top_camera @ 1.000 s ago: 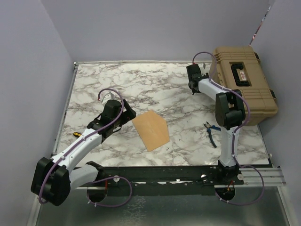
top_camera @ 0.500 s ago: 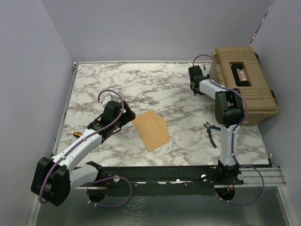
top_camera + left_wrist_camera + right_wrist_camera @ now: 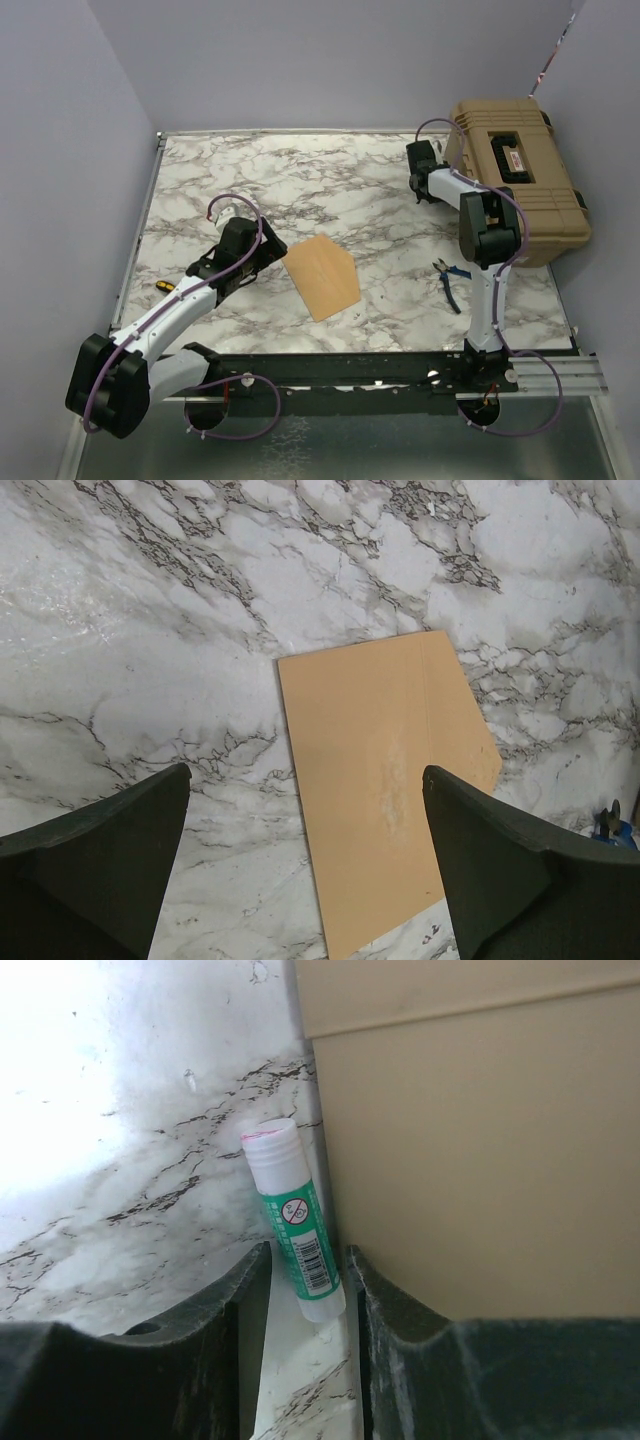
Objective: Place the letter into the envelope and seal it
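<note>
Broadly, the marble table (image 3: 380, 200) is hemmed by a wall on the left (image 3: 70, 150) and a wall at the back (image 3: 330, 60), with the black base rail (image 3: 340, 368) along its near edge. A tan box (image 3: 540, 215) fills the far right corner and overhangs the table's right edge, so the right side is the tightest. Bare marble lies open across the left and middle of the back and the far left. The left arm (image 3: 170, 305) slants in from the near left corner, its tool (image 3: 305, 775) spread wide and holding nothing, just beside the envelope's left edge. The right arm (image 3: 485, 250) reaches back along the box front. The envelope (image 3: 322, 276) lies flat near the middle of the table, slightly toward the near edge, a five-sided orange-brown sheet with free marble on every side. Blue-handled pliers (image 3: 448, 278) lie to its right, apart from it and close to the right arm. A small yellow item (image 3: 160, 286) shows beside the left arm. A green and white glue stick (image 3: 293, 1222) lies tight against the box wall. The right tool (image 3: 307, 1252) is set narrow, straddling the stick's lower end, with a sliver of table showing on one side.
</note>
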`<state>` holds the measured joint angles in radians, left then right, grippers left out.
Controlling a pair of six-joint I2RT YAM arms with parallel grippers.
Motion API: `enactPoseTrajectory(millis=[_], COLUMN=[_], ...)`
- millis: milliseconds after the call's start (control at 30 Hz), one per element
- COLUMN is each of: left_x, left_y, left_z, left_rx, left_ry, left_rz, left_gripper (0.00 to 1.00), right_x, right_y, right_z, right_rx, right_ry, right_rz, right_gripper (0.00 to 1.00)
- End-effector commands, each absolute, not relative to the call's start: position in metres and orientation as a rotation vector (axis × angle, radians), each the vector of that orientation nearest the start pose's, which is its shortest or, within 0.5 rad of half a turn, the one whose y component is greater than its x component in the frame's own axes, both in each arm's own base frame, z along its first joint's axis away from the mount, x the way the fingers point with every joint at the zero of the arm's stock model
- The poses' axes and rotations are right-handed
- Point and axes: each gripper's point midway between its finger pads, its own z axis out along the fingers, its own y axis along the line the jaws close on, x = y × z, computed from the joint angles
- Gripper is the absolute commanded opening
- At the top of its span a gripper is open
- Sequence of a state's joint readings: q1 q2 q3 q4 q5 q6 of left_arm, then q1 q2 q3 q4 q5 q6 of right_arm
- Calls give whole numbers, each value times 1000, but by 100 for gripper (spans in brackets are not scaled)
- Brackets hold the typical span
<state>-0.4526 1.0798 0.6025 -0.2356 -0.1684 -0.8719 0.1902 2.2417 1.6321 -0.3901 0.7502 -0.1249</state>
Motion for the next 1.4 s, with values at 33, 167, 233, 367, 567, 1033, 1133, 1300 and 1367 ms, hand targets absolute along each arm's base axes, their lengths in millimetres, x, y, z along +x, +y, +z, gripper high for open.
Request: enactPoseTrajectory(millis=[33,167,233,367,567,1033,1133,1300,1367], left_x=[280,280,281,280,280,279,278,277,276], left_y=[-131,-130,-129,-129,-128,-131,-132,-132,-132], left_z=[102,103,105,105,105,99,97,94,93], left_rx=[-599,-591,-587,-585,-585,-578,-584,-584,-585], left_ry=[2239,2240,2240,2245,2242,2272,2275,2281,2282], left_rz=[-468,-462,-458,-455,-450,-453,-464,-463,-464], left_gripper=[99,99,99,99,99,99,99,99,99], right_x=[507,506,505,508,502,400,392,391,388], right_y=[-34,-38,-39,-37,-17,60,56,62,69], right_z=[19,13,14,23,41,22,20,6,-1], right_rx=[-116,-106,-93,-67,-9,146,151,122,129], right_ry=[2440,2447,2443,2430,2469,2746,2747,2784,2804], right_rz=[-944,-987,-1004,-978,-787,-298,-323,-285,-227], right_gripper=[34,31,30,24,18,23,32,49,50])
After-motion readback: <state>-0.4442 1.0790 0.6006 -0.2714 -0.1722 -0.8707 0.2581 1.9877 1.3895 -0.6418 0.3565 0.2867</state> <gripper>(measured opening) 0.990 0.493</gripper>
